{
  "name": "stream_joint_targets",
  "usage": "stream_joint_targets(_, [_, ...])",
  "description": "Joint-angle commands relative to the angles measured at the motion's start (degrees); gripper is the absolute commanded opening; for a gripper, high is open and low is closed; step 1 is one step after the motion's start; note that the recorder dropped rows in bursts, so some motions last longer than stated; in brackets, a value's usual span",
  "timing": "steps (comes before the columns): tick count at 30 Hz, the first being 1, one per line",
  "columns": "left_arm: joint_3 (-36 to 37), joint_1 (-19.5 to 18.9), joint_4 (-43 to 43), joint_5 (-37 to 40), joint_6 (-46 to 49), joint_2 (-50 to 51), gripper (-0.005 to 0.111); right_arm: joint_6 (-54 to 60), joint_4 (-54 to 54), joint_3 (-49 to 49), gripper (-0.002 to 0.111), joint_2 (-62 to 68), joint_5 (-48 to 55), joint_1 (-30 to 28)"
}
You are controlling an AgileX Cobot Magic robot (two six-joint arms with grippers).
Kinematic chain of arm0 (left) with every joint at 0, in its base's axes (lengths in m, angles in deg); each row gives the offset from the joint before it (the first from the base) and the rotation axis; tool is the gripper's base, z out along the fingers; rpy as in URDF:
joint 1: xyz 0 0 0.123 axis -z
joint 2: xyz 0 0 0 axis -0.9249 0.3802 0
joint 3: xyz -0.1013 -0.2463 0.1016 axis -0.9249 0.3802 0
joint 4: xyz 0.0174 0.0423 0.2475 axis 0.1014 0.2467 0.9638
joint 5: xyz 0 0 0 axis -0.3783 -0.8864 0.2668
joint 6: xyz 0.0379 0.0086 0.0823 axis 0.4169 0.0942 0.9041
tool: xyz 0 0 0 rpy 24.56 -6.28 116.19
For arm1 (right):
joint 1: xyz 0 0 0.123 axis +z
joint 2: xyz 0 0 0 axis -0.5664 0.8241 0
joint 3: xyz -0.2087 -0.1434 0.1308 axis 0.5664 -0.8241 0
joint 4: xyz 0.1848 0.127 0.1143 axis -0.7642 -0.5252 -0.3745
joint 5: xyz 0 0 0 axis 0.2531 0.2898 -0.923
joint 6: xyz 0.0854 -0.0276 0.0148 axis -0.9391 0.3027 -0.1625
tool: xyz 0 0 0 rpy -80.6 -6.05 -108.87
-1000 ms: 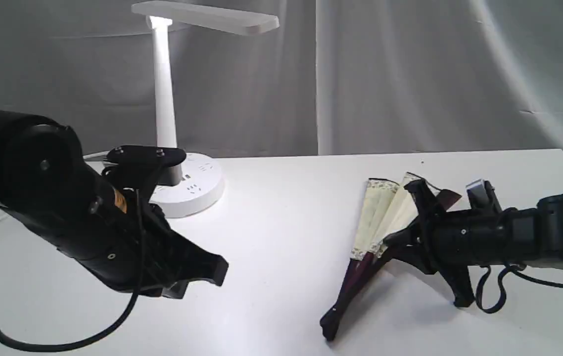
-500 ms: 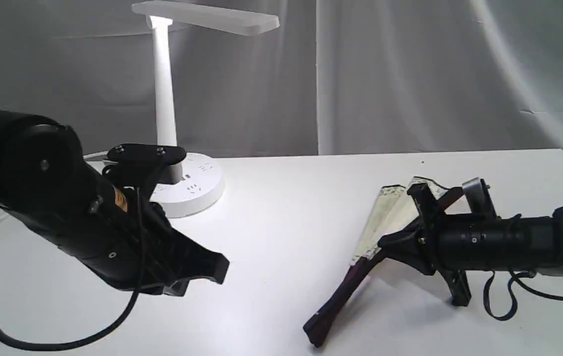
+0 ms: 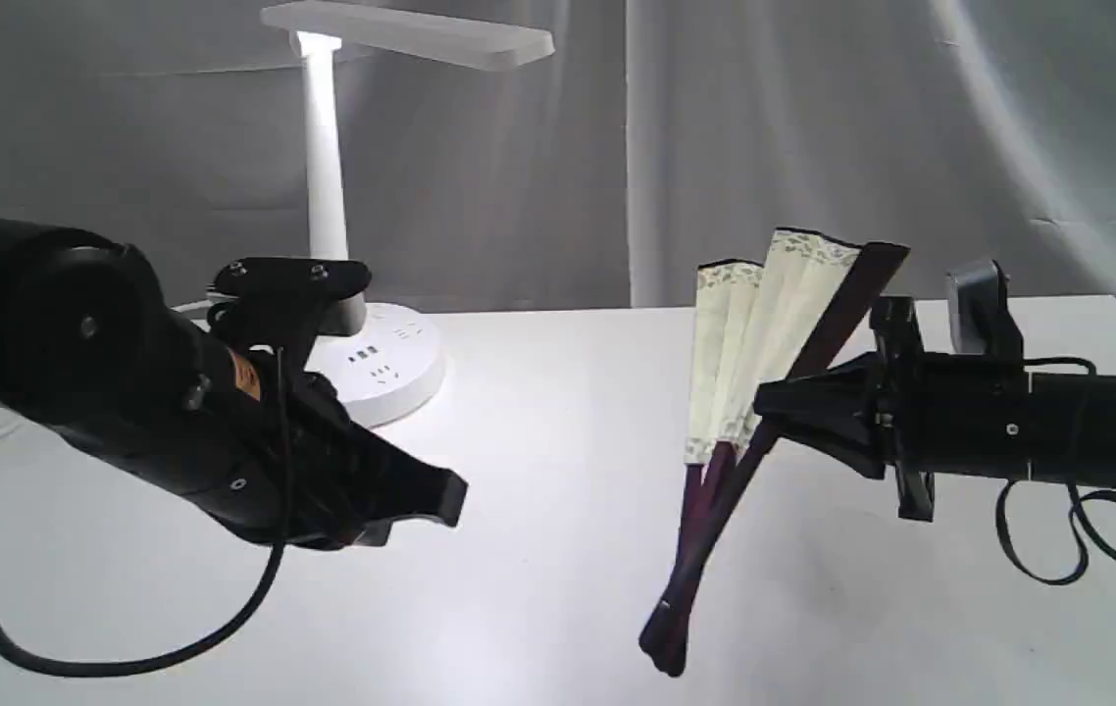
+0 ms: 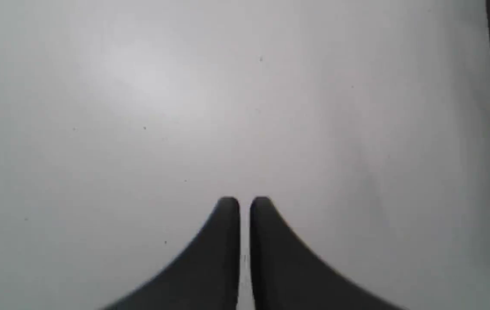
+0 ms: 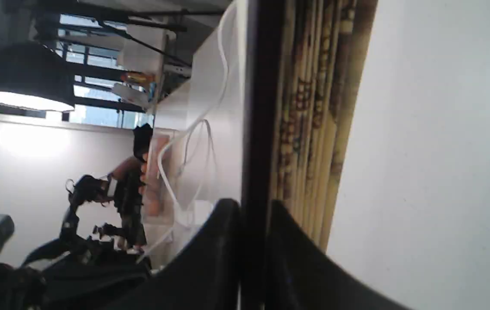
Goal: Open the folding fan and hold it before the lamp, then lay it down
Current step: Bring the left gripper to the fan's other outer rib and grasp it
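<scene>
Opening step: pinching fan (image 3: 764, 304) guard with right pincer (image 3: 769, 412); left pincer (image 4: 245, 204) pressed together, empty. Next: spread ribs, swing toward lamp (image 3: 323, 196), upper left.

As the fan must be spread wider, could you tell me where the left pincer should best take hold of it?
I would take the free dark stick of the fan, just below the paper, coming from the lamp side. The right pincer clamps the other outer stick, and the leaves splay toward the lamp.
</scene>
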Motion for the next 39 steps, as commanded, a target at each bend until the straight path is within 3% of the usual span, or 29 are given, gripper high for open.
stream_joint_targets(1, [-0.2,0.4,-2.8,-3.0,-0.1,-0.2,0.013,1.2,5.6,-0.3,0.0,-1.4,1.6,-1.2])
stream_joint_targets(5, [-0.2,0.4,-4.5,-3.9,0.2,-0.2,0.022,2.8,6.3,-3.0,0.0,-3.3,1.6,-1.2])
stream_joint_targets(9, [-0.2,0.4,-4.5,-3.5,1.4,-0.2,0.021,4.0,6.7,-5.9,0.0,-5.7,1.6,-1.2])
stream_joint_targets(16, [-0.3,0.6,-4.5,-1.7,2.9,-0.2,0.0,5.1,9.0,-10.0,0.0,-10.6,1.6,-1.2])
stream_joint_targets(22, [-5.9,2.1,-4.5,6.6,4.4,2.3,0.0,5.5,10.7,-13.3,0.0,-14.7,1.6,-4.7])
stream_joint_targets(30, [-7.4,8.4,-4.3,-1.9,13.8,4.9,0.0,5.7,14.2,-19.1,0.0,-19.3,1.6,-10.5])
stream_joint_targets(39, [-7.3,9.0,-4.5,-5.9,14.9,5.2,0.0,6.4,15.2,-19.3,0.0,-19.5,1.6,-10.3])
